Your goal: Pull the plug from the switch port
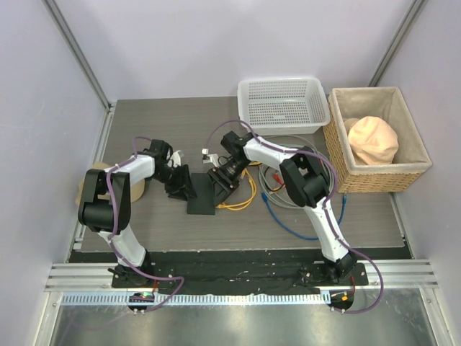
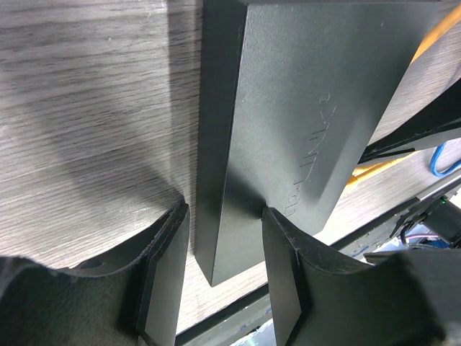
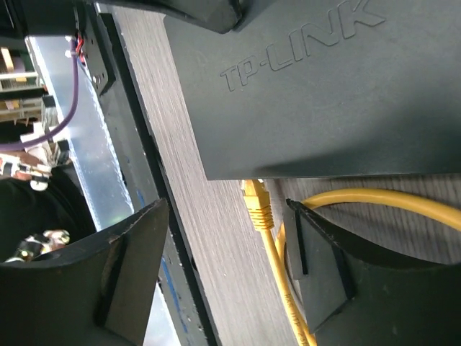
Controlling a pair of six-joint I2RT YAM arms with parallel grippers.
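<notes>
The switch [image 1: 202, 196] is a flat matte-black box on the wood table; it also shows in the left wrist view [image 2: 302, 122] and in the right wrist view [image 3: 324, 101]. My left gripper [image 1: 178, 182] is at its left edge, its jaws part open around one corner [image 2: 225, 245], with one finger on the top face. A yellow plug [image 3: 256, 205] on a yellow cable [image 1: 241, 200] meets the switch's right edge. My right gripper [image 3: 225, 216] is open, with a finger on each side of the plug and neither touching it; it is also in the top view [image 1: 225, 177].
A white mesh basket [image 1: 282, 104] stands at the back. A wicker basket [image 1: 374, 140] with a peach cloth stands at the right. Blue [image 1: 288, 216] and grey [image 1: 284, 155] cables lie right of the switch. A tan round object [image 1: 88, 189] sits at the far left.
</notes>
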